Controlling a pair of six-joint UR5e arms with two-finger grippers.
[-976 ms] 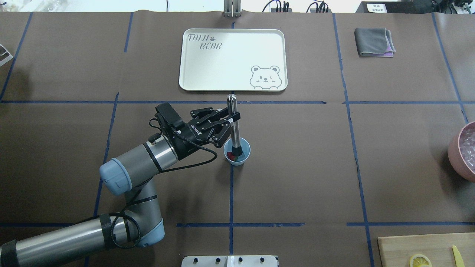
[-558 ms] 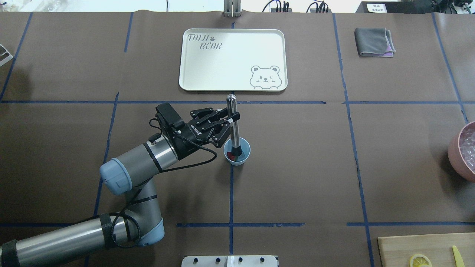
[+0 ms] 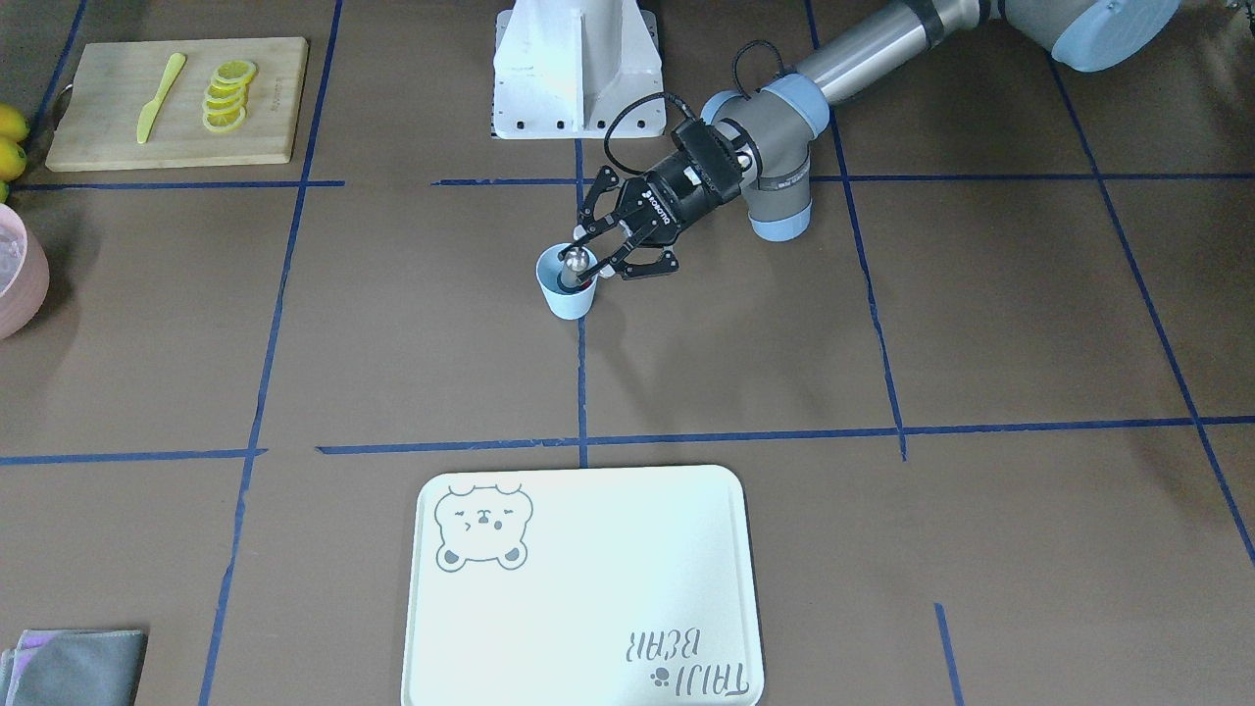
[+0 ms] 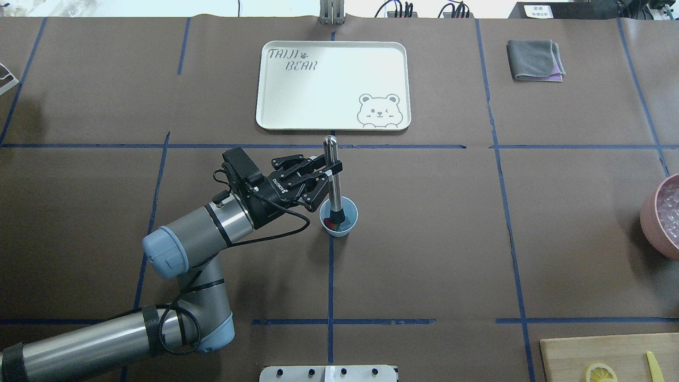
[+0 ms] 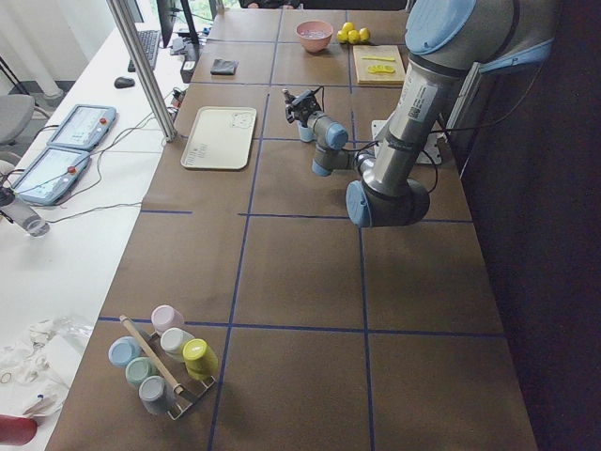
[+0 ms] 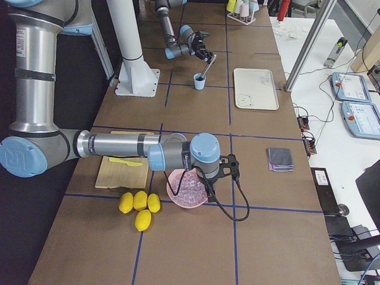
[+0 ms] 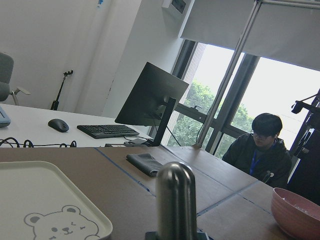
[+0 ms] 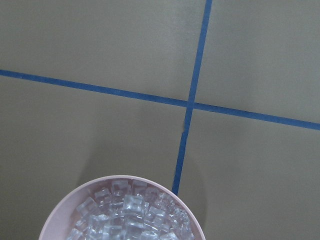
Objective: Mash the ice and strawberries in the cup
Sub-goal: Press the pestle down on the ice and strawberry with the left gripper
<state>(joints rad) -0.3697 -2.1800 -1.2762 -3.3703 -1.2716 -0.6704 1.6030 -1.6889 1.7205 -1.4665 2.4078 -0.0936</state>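
While the left gripper (image 4: 331,171) clamps its jaws on the steel muddler (image 4: 331,146) partway up the shaft, the tool stands close to upright, long axis near vertical, rounded end up and dark head down inside the cup (image 4: 352,214). That pale blue cup stands rim-up near the table's middle, just near of the tray (image 4: 276,106), with the strawberry (image 4: 330,225) red at its bottom left. Far right, the right gripper (image 6: 215,181) hangs over the pink bowl (image 4: 655,223) of ice cubes (image 8: 130,215); its jaws are wide open.
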